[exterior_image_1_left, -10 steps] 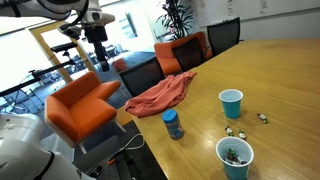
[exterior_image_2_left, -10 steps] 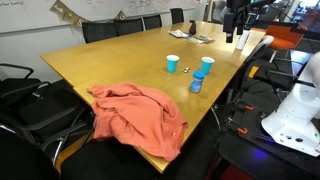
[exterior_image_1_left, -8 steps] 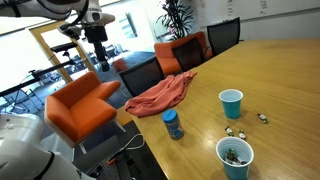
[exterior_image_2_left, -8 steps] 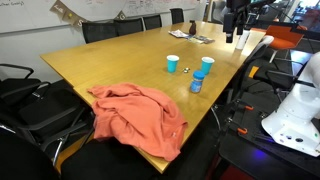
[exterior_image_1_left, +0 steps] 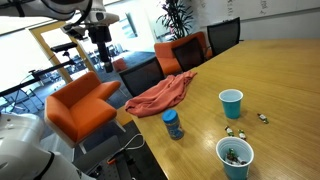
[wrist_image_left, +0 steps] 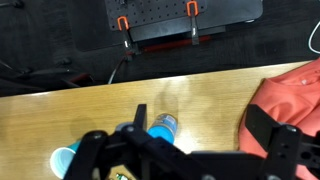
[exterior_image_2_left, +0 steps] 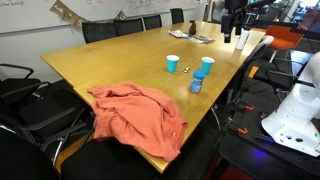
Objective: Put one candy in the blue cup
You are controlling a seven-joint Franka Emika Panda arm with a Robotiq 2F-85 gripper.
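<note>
Two blue cups stand on the wooden table. One cup point(exterior_image_1_left: 231, 103) is empty; the other point(exterior_image_1_left: 235, 158) holds several candies. Both also show in an exterior view, as one cup point(exterior_image_2_left: 173, 63) and another point(exterior_image_2_left: 207, 66). A few loose candies point(exterior_image_1_left: 241, 132) lie on the table between the cups. My gripper point(exterior_image_1_left: 100, 58) hangs high in the air, off the table's edge and far from the cups; it also shows in an exterior view point(exterior_image_2_left: 238, 28). In the wrist view its fingers point(wrist_image_left: 185, 152) are spread wide and empty, above a blue bottle point(wrist_image_left: 163, 127) and a blue cup point(wrist_image_left: 64, 160).
A blue bottle point(exterior_image_1_left: 172, 124) stands near the table edge. An orange cloth point(exterior_image_1_left: 160, 93) hangs over the edge and also shows in an exterior view point(exterior_image_2_left: 140, 115). Orange and black chairs point(exterior_image_1_left: 80, 105) surround the table. Papers point(exterior_image_2_left: 185, 35) lie at the far end.
My gripper has shifted slightly sideways in the air. Nothing on the table has moved.
</note>
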